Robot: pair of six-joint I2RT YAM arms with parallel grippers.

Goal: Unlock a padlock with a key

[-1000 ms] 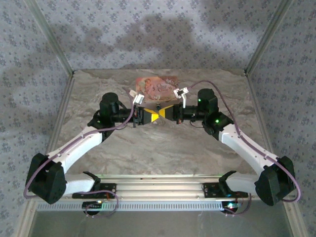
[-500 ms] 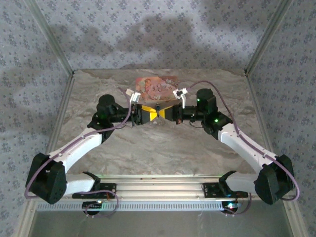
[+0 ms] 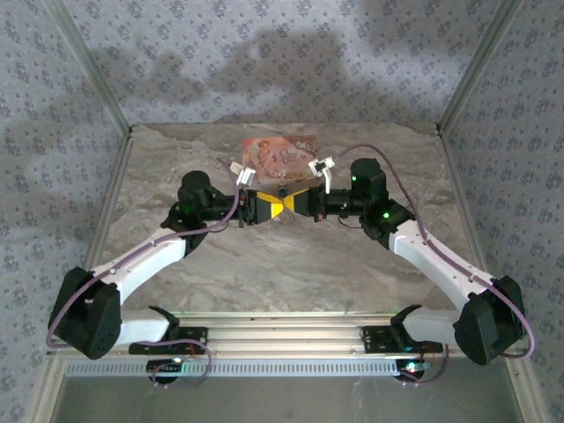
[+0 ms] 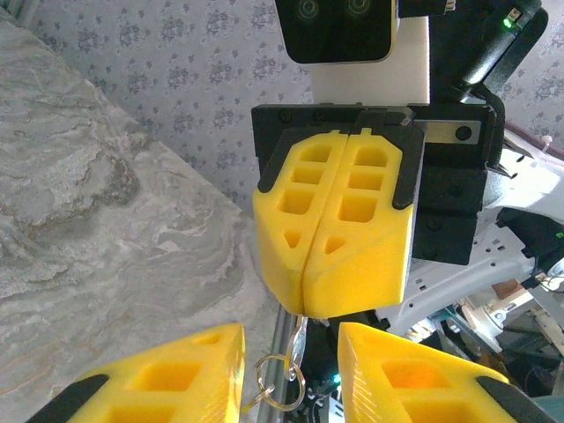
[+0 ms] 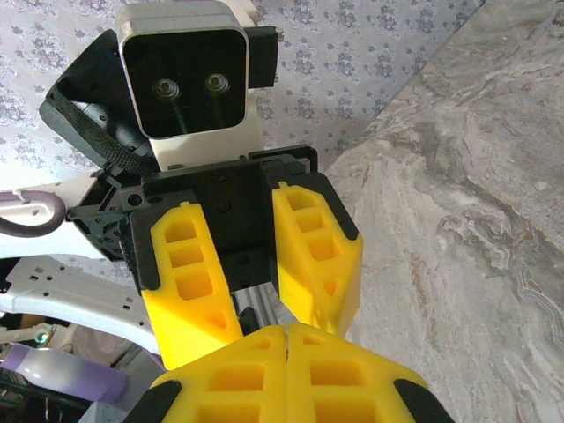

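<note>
Right hand (image 4: 310, 278) pads together, pinching key ring (image 4: 280, 388) dangling below. Left hand (image 4: 291, 345) apart, facing it, ring hanging between its fingers.

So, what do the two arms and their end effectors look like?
The left arm and right arm have white shells, black joint housings and a purple cable each. The left end effector and right end effector each carry two yellow wedge-shaped pads with rectangular and triangular recesses, on black mounts.
</note>
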